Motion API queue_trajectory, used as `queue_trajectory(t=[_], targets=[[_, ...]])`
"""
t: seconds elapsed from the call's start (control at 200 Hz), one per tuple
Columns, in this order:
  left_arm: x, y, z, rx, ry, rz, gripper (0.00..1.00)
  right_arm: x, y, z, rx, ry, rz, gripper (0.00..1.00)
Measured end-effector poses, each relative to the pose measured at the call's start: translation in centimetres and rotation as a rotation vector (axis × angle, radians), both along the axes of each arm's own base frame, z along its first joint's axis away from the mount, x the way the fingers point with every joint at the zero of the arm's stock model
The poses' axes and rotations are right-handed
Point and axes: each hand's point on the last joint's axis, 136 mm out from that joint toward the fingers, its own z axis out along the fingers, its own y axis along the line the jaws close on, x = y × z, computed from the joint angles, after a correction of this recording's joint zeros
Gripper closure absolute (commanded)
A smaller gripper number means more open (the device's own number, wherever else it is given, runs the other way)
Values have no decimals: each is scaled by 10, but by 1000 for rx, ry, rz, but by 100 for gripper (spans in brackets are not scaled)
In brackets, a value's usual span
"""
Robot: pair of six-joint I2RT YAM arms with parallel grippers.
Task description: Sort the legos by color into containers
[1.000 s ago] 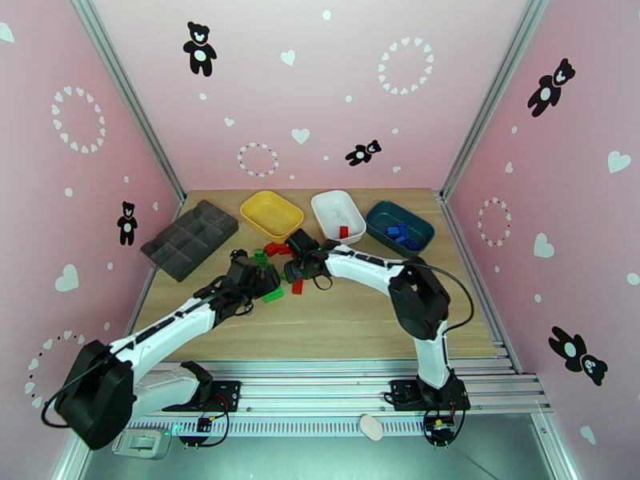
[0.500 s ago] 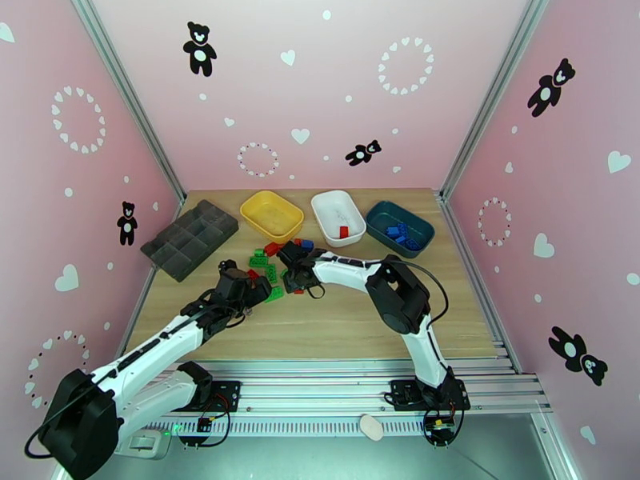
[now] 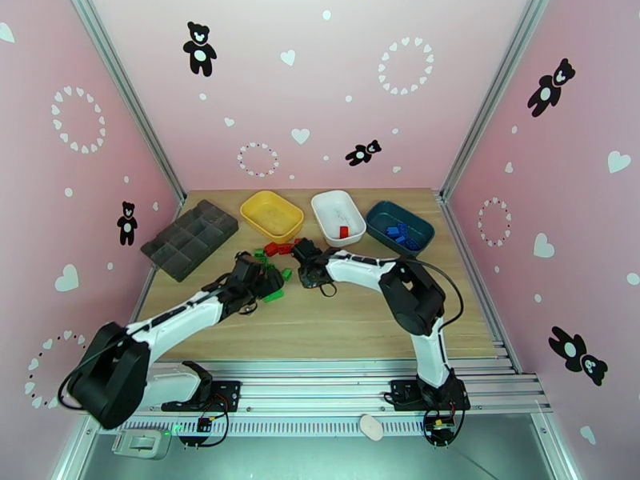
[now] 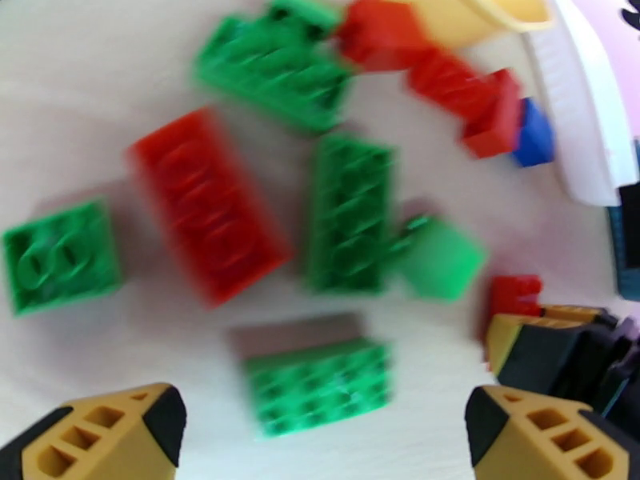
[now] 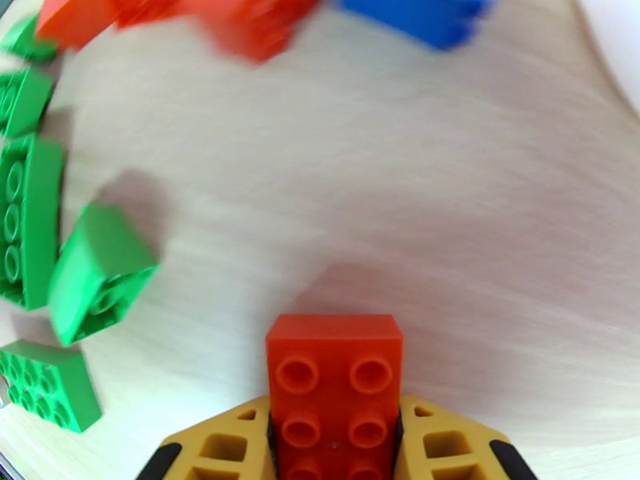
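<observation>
We see a dark grey organizer [image 3: 190, 238] far left of the white tray [image 3: 332, 208]. Our left claw [image 4: 320, 442] hangs wide open over loose green and red legos [image 4: 348, 214], which lie on the surface [image 3: 352, 322] left of and nearer than the white tray. The yellow tray [image 3: 272, 215] sits just left of it. Our right claw [image 5: 334, 442], near the white tray's front, grips a red brick [image 5: 334, 370]. The white tray holds one red piece [image 3: 344, 231]. Right of it, the teal tray [image 3: 382, 214] holds blue pieces [image 3: 400, 234].

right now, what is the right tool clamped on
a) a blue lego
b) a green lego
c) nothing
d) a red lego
d: in the right wrist view a red lego sits pinched between the fingers of the right tool, studs facing the camera.
</observation>
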Motion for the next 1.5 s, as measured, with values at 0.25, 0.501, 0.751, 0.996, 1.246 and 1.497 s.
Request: queue_trajectory(t=[0.25,0.501,0.751,0.996,1.246,1.497], targets=[[53,-79,28,-100,-48,-135,2,39,-42,37,57,-51,-81,72],[102,-134,41,-209,-63,-217,2,98,-98,75,130,-100,-202,72],[141,-155,72,-292,-121,-245,2,165,-108,124,210,-203,-250,60],[149,-147,79,-282,-142,-240,2,181,-105,112,202,-162,-246,44],[124,-121,71,-198,-123,-224,3,171,-101,105,190,-138,-224,42],[98,-83,89,-110,-175,-181,6,135,-77,116,173,-138,-141,42]])
